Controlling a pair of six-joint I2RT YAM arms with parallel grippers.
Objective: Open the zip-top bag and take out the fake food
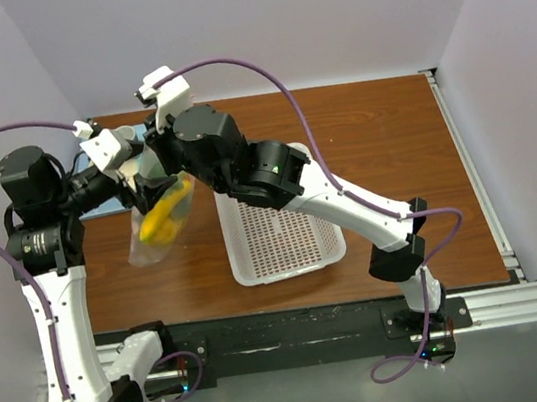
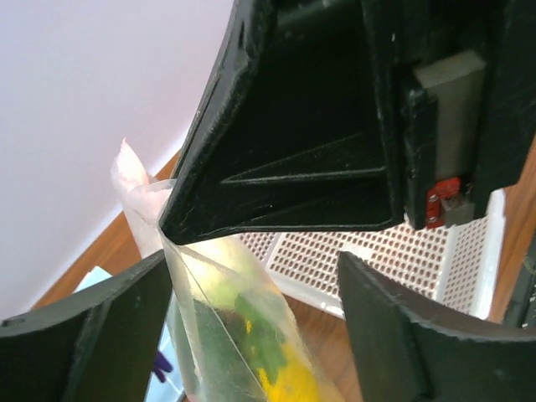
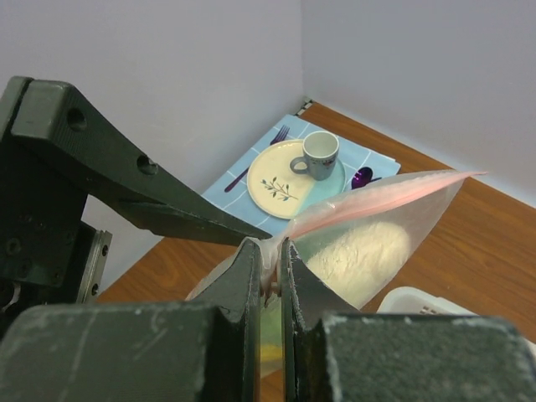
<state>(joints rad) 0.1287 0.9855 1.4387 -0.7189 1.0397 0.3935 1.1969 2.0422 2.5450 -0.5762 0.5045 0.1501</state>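
Observation:
The zip-top bag point(image 1: 154, 228) hangs above the table's left part, clear with a pinkish zipper strip point(image 3: 394, 196) along its top. My right gripper point(image 3: 270, 258) is shut on the bag's top edge and holds it up. The fake food sits inside: a yellow piece point(image 1: 166, 216) in the top view, green point(image 2: 261, 337) and yellow point(image 2: 289, 381) pieces in the left wrist view. My left gripper point(image 2: 251, 272) stands open around the bag's upper part point(image 2: 218, 285), just below the right gripper's finger point(image 2: 293, 167). The bag lies close to the left finger point(image 2: 92, 327) and apart from the other.
A white mesh basket point(image 1: 278, 230) lies on the wooden table to the right of the bag. At the back left corner a blue placemat point(image 3: 251, 188) carries a plate point(image 3: 280, 177), a cup point(image 3: 318, 155), a fork and a purple spoon. Walls stand close on the left and behind.

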